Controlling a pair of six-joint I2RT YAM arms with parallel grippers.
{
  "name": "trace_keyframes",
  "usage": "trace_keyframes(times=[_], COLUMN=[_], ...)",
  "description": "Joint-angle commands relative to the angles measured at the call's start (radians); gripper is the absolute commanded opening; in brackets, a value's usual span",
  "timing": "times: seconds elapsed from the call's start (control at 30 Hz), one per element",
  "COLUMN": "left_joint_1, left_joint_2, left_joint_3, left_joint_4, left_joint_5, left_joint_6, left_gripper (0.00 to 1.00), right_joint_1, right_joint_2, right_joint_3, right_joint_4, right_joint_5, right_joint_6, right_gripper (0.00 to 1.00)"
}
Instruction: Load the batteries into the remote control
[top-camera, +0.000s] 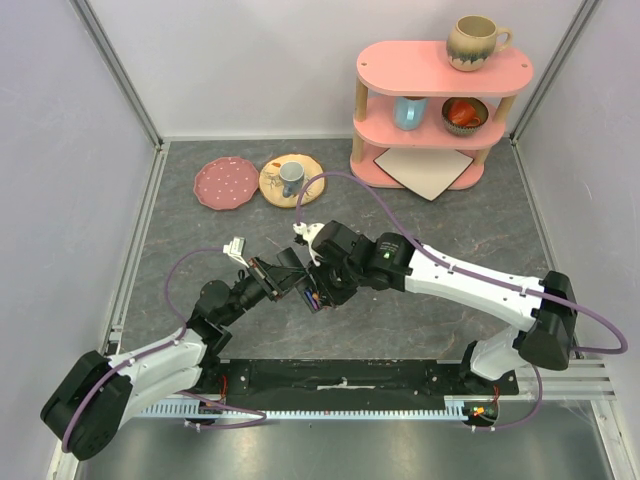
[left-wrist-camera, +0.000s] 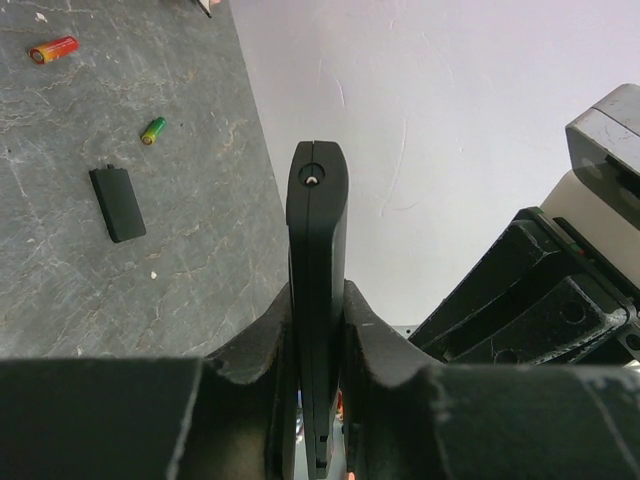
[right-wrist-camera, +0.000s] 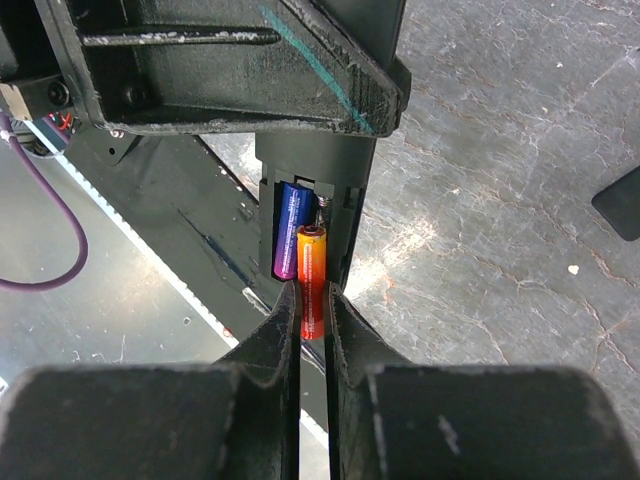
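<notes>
My left gripper (left-wrist-camera: 318, 300) is shut on the black remote control (left-wrist-camera: 317, 230) and holds it edge-on above the table. In the right wrist view the remote's (right-wrist-camera: 358, 200) open battery bay faces me, with a blue battery (right-wrist-camera: 288, 230) seated in it. My right gripper (right-wrist-camera: 313, 300) is shut on an orange battery (right-wrist-camera: 311, 270) whose top end is at the bay, beside the blue one. A red battery (left-wrist-camera: 53, 49) and a green battery (left-wrist-camera: 153, 130) lie loose on the table. Both grippers meet at mid-table in the top view, left (top-camera: 285, 275), right (top-camera: 325, 290).
A flat black cover (left-wrist-camera: 117, 203) lies on the table near the loose batteries. At the back stand a pink shelf (top-camera: 440, 110) with mugs and bowls, a pink plate (top-camera: 226, 183) and a yellow plate (top-camera: 291, 180) with a cup. A small white clip sits on my left arm.
</notes>
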Motion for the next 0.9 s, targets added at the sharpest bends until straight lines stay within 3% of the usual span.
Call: trace_keyframes(times=[0.0, 0.87], left_joint_1=[-0.003, -0.005], left_joint_2=[-0.022, -0.074], left_joint_3=[-0.035, -0.074], left_joint_4=[0.046, 0.084], left_joint_5=[-0.019, 0.031], left_joint_6=[-0.008, -0.020], left_gripper=[0.02, 0.02], right_joint_1=[0.006, -0.015], right_joint_2=[0.016, 0.107], right_joint_3=[0.046, 0.095], right_joint_4=[-0.013, -0.025], right_joint_5=[0.004, 0.049], right_joint_6=[0.014, -0.017], right_gripper=[0.00, 0.00])
